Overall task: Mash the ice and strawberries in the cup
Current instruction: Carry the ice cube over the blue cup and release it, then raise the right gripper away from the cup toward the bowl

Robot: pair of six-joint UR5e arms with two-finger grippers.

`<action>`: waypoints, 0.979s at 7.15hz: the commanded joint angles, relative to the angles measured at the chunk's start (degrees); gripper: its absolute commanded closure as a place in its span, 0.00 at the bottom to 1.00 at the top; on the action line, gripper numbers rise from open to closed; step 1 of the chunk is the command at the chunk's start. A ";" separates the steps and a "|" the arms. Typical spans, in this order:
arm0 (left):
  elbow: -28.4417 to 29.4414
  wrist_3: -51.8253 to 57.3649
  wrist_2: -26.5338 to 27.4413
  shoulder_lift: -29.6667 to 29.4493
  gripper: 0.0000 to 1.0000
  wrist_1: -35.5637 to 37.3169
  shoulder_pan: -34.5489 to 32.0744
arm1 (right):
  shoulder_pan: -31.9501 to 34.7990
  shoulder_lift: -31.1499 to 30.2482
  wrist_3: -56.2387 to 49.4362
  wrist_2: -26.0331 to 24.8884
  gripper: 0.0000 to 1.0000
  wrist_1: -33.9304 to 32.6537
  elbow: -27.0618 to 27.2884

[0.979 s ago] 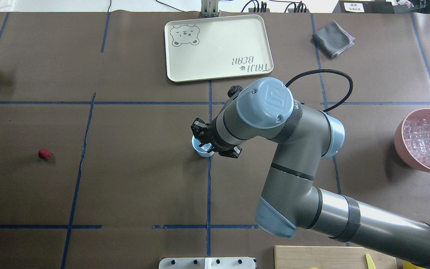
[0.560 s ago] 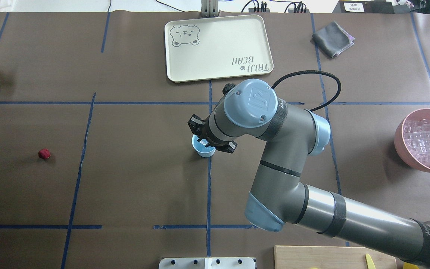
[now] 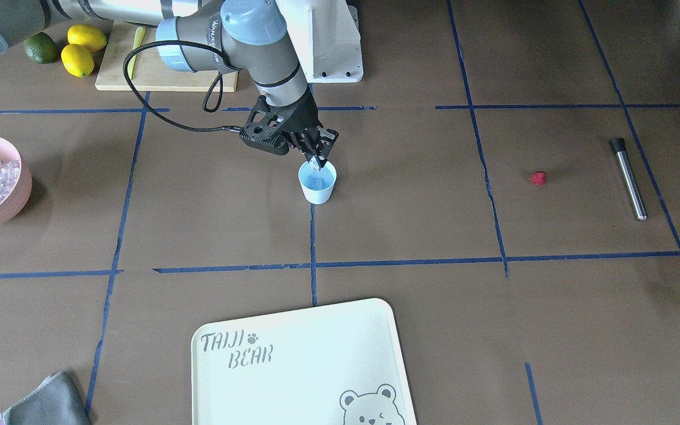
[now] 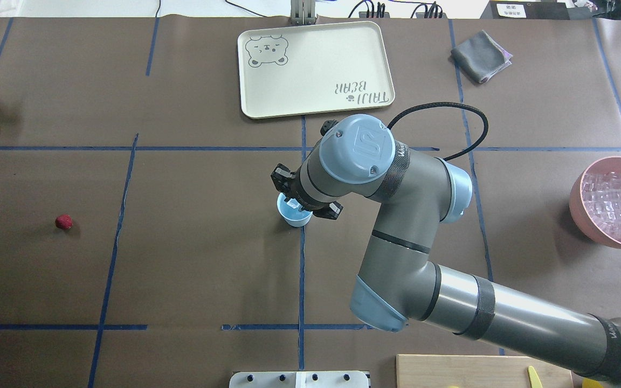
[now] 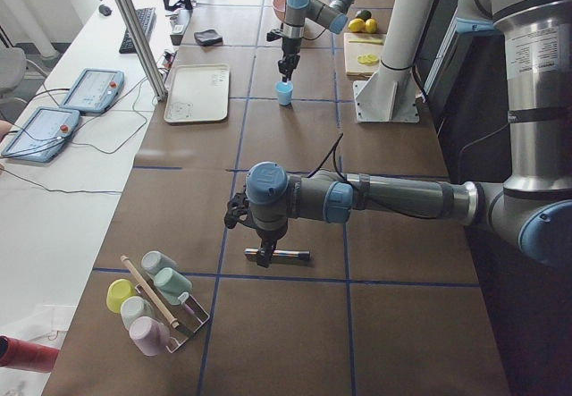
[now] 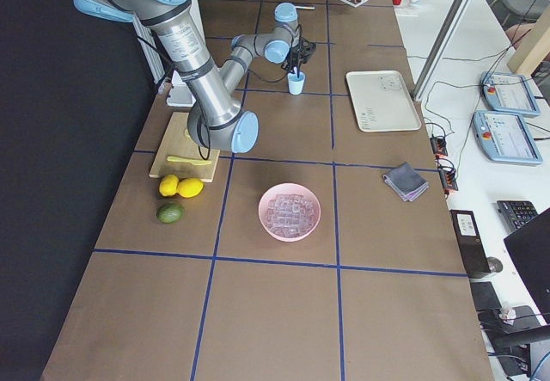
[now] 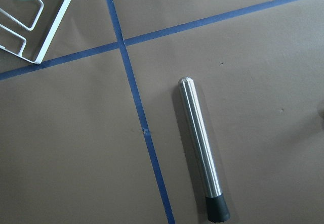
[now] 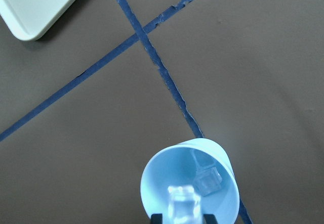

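The pale blue cup stands upright at the table's middle and also shows in the overhead view. My right gripper hangs just over its mouth, shut on a clear ice cube. A second ice cube lies inside the cup. The red strawberry lies alone on the table far to my left, also seen from the front. My left gripper hovers over a steel muddler; it is open.
A pink bowl of ice stands at my far right. A cream tray and a grey cloth lie at the far side. Lemons and a cutting board are near my base. A cup rack stands at my left end.
My right arm's elbow and wrist have shifted left and the gripper has settled closer over the cup's mouth. The strawberry and the cup have not moved.
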 commanded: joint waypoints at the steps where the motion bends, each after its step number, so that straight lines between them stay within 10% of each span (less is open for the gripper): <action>1: 0.09 0.00 0.00 0.00 0.00 0.00 0.00 | -0.02 0.15 0.09 0.08 0.15 -0.04 -0.07; 3: -0.35 0.09 0.18 0.09 0.00 -0.35 0.00 | 0.58 0.68 0.09 0.51 0.01 -0.04 0.37; 7: -2.63 -15.31 0.18 -0.35 0.00 -9.54 4.54 | 20.31 -16.67 -10.74 23.14 0.01 -0.74 15.72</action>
